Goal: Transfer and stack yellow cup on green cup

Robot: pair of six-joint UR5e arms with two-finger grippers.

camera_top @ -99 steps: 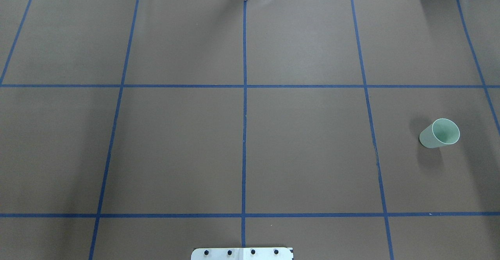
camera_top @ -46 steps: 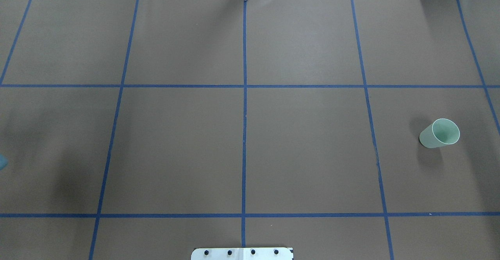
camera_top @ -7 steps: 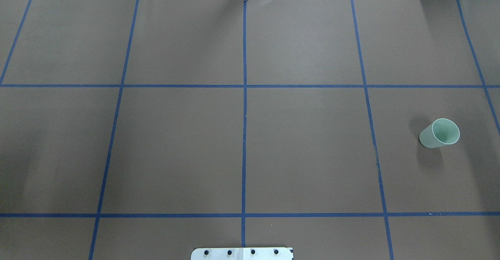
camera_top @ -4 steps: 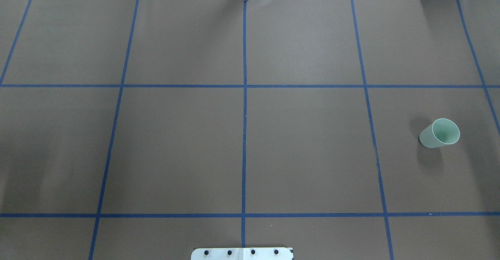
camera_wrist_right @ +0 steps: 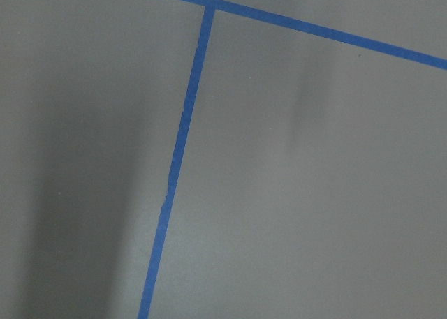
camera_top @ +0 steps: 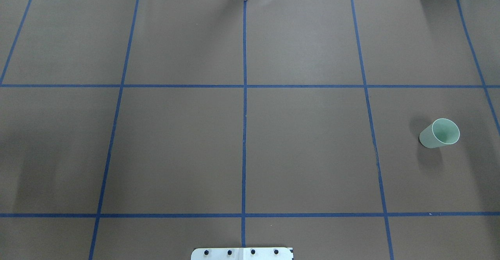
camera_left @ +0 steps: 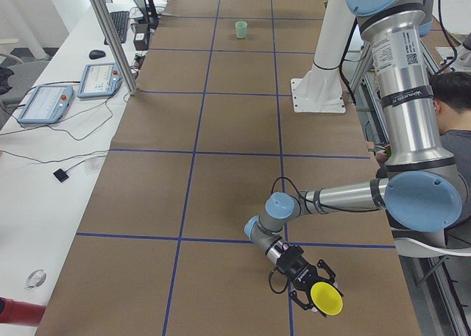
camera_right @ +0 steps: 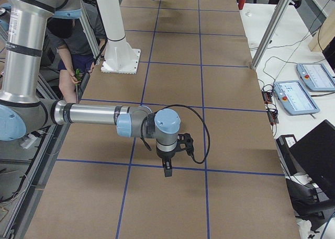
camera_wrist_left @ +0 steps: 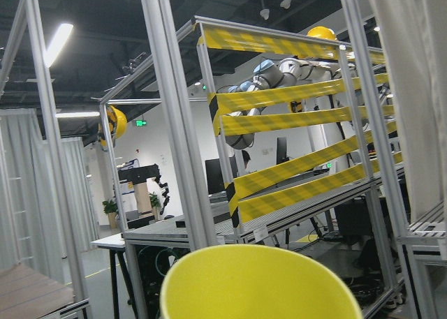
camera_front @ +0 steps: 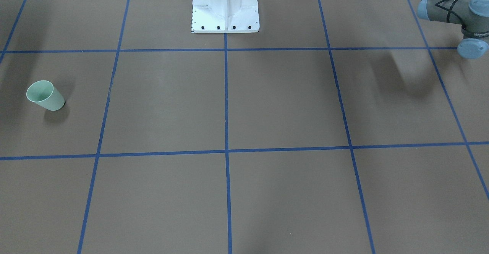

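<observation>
Across a brown table (camera_top: 312, 154) gridded in blue tape: left arm (camera_left: 346, 196) stretched low toward the table's end on the robot's left, right arm (camera_right: 94, 114) hanging over the right half, white base (camera_front: 225, 5) bolted at the robot's edge. At the left gripper (camera_left: 309, 288), touching the yellow cup (camera_left: 324, 298), mouth tipped sideways; clamped between the fingers. Right gripper (camera_right: 167, 168) pointing straight down above bare table; apart or together, cannot tell. Far off on the robot's right, standing upright on the table, well apart from both arms: green cup (camera_top: 439, 133).
</observation>
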